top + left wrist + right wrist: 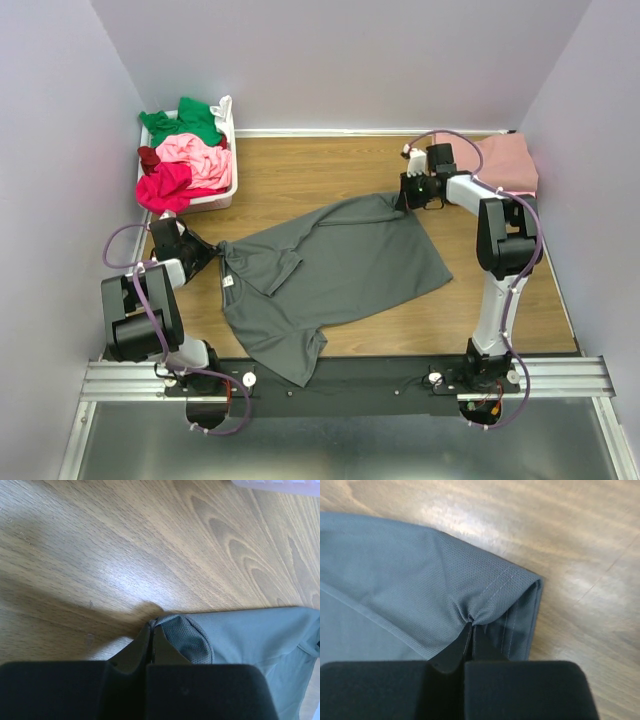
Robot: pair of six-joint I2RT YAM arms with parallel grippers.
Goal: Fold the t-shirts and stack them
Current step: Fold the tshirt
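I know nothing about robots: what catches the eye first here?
A dark grey t-shirt sprawls across the middle of the wooden table, pinched at opposite ends by the left gripper and right gripper. At the far left, a white basket brims with bright shirts in green, pink and magenta.

Dark grey t-shirt (335, 268) spread on table (320, 165); left gripper (212, 250) pinches its left end, right gripper (408, 196) its far corner. White basket (212, 200) far left holds coloured shirts (190, 160). Dusty rose shirt (506, 160) far right.
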